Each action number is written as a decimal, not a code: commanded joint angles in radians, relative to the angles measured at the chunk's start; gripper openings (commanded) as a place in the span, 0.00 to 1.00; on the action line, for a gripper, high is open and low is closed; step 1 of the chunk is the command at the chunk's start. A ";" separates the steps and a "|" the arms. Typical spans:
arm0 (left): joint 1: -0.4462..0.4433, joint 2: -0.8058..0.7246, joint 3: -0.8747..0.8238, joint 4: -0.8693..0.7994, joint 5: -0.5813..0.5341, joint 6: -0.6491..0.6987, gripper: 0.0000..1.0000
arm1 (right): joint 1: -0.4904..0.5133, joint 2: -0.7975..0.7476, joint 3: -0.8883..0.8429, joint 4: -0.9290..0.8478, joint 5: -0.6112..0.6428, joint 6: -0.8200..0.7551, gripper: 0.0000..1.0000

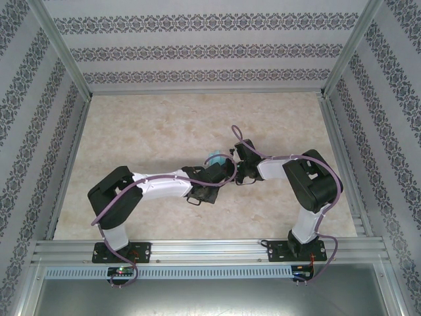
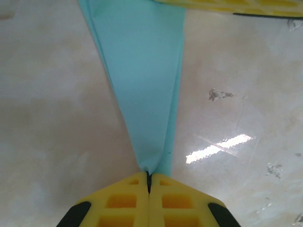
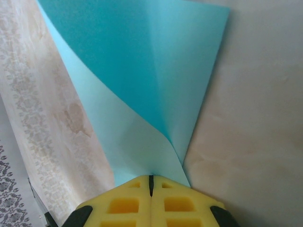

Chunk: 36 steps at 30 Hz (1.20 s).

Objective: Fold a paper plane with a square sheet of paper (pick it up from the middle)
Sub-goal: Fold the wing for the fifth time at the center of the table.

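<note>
Yellow pads (image 2: 123, 203) of the left tool (image 2: 149, 177) sit at the bottom middle of its wrist view. They are pressed flat together on the narrow tip of the turquoise paper (image 2: 142, 71), which widens from there toward the top of the frame over the table (image 2: 52, 104). The right tool (image 3: 151, 178), at the bottom middle of its own view, is likewise clamped tight on the paper, which fans up and out with a crease (image 3: 154, 61) running toward the upper middle. From above, the paper is a small turquoise patch near the centre, where the arms (image 1: 164, 184) meet.

With two ends pinched, the step looks like drawing out or setting a fold. To do it well, I judge, both pinches should be firm. The tools should move in step, so the paper is pulled taut along the crease rather than twisted or torn, and it should lie flat before any pressing.

I cannot tell how many layers each tool holds, whether the paper touches the table or hangs above it, or how far the folding has got. The left wrist view cuts off the paper's wide end. A yellow strip (image 2: 236, 5) at its upper right may be the other tool's finger, but too little shows. Overhead, the arms cover most of the paper.
</note>
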 commanded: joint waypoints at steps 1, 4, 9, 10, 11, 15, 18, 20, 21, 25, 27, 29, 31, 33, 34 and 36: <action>-0.023 0.028 0.041 -0.117 -0.097 0.050 0.06 | 0.002 0.026 -0.039 -0.121 0.087 -0.008 0.05; -0.029 0.050 0.061 -0.153 -0.134 0.065 0.07 | 0.002 0.012 -0.049 -0.101 0.084 0.006 0.06; -0.030 0.062 0.045 -0.123 -0.124 0.083 0.07 | 0.003 -0.030 -0.052 -0.079 0.071 0.020 0.08; -0.034 0.062 0.044 -0.116 -0.122 0.090 0.07 | 0.003 -0.031 -0.049 -0.079 0.071 0.020 0.08; -0.037 0.062 0.043 -0.113 -0.122 0.095 0.07 | 0.002 -0.028 -0.043 -0.088 0.072 0.017 0.08; -0.040 0.059 0.052 -0.106 -0.121 0.104 0.08 | 0.002 -0.001 -0.043 -0.081 0.067 0.017 0.07; -0.047 0.055 0.064 -0.106 -0.122 0.114 0.09 | 0.002 0.016 -0.048 -0.077 0.071 0.018 0.06; -0.050 0.049 0.065 -0.098 -0.117 0.117 0.10 | -0.001 0.026 -0.050 -0.083 0.077 0.016 0.05; -0.050 0.047 0.065 -0.095 -0.112 0.116 0.11 | -0.002 0.030 -0.051 -0.085 0.079 0.016 0.05; -0.050 0.042 0.070 -0.080 -0.098 0.120 0.12 | -0.004 0.043 -0.055 -0.091 0.090 0.014 0.05; -0.053 0.045 0.075 -0.079 -0.099 0.124 0.13 | -0.005 0.050 -0.058 -0.088 0.089 0.015 0.04; -0.055 0.047 0.081 -0.082 -0.109 0.131 0.13 | -0.005 0.055 -0.057 -0.086 0.090 0.015 0.04; -0.062 0.049 0.086 -0.084 -0.114 0.139 0.13 | -0.007 0.061 -0.058 -0.079 0.087 0.016 0.04; -0.067 0.051 0.086 -0.083 -0.118 0.148 0.13 | -0.007 0.067 -0.057 -0.076 0.084 0.015 0.04; -0.070 0.052 0.090 -0.085 -0.124 0.152 0.13 | -0.008 0.070 -0.060 -0.072 0.083 0.016 0.04; -0.077 0.053 0.093 -0.091 -0.139 0.161 0.13 | -0.008 0.071 -0.061 -0.067 0.082 0.016 0.04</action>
